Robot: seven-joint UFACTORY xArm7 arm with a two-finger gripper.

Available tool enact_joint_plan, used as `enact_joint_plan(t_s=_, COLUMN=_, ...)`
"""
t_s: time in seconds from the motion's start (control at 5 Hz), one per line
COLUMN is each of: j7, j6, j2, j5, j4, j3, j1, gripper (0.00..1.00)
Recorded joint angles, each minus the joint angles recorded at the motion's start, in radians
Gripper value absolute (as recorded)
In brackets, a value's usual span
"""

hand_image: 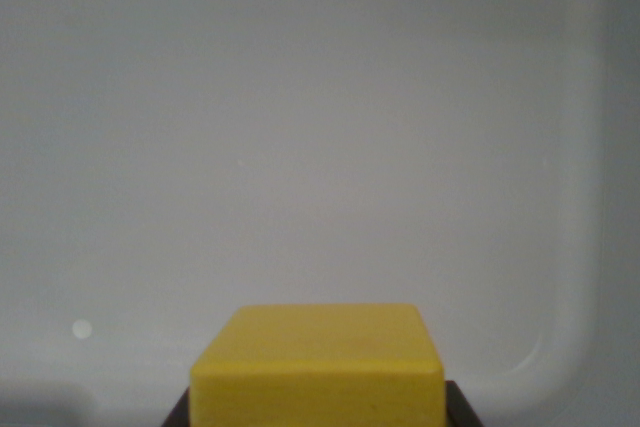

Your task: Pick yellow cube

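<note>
The yellow cube (318, 362) fills the bottom middle of the wrist view, close to the camera, with its top face and front face showing. Only the dark tips of my gripper (318, 415) show, one finger (177, 415) at the cube's left lower corner and one at its right. Both press against the cube's sides, so the gripper is shut on the cube. The cube's underside and the rest of the fingers lie below the picture's edge.
Behind the cube stretches a pale white tray floor (300, 147). Its raised rounded rim (585, 197) runs down the wrist view's right and curves round at the top and bottom right corners. A small white spot (82, 329) lies at the left.
</note>
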Motion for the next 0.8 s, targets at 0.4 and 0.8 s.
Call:
enact_joint_plan(t_s=0.4, j7=0.003, j6=0.028, j2=-0.009, j5=-0.0025, j4=0.019, j3=0.0, j1=0.0001, gripper=1.0)
enact_joint_plan(t_s=0.8, j7=0.005, j6=0.052, j2=-0.017, j5=-0.0047, j4=0.035, j3=0.0, j1=0.0003, gripper=1.0)
